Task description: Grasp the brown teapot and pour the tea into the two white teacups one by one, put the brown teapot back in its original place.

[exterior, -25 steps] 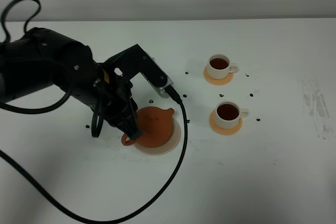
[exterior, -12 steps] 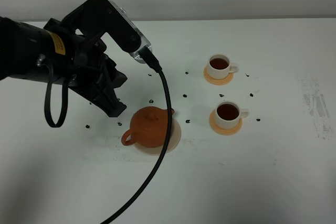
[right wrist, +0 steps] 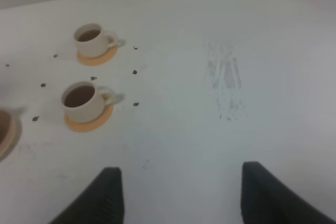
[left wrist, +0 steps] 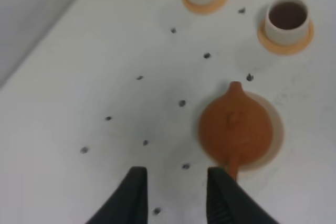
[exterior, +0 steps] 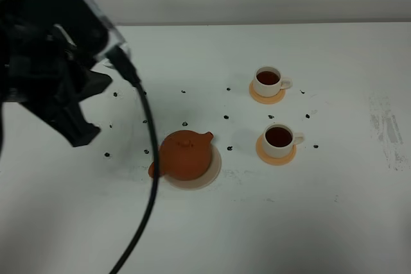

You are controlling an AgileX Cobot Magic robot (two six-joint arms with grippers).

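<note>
Left claw (left wrist: 176,195) up high over the table (exterior: 334,222), fingers parted with bare tabletop showing between them, nothing held. Below and off to one side of it sits the teapot (exterior: 185,154), upright, lid on, off-centre on its pale round mat (exterior: 215,170), handle pointing toward the claw in the left wrist view. No contact between claw and pot; they are well apart.

Out beyond the spout, both cups (exterior: 268,81) (exterior: 279,140) stand on their orange coasters (exterior: 275,156), each showing dark tea to near the brim. Dark specks are scattered on the white surface between pot and cups.

Over on the other side, the right claw (right wrist: 181,195) hangs with its fingers spread wide above empty tabletop, carrying nothing, away from the cups.

By the look of it, pouring is finished and the pot is home: this reads as the closing step. All that seems left is for the left arm to pull clear without clipping anything.
</note>
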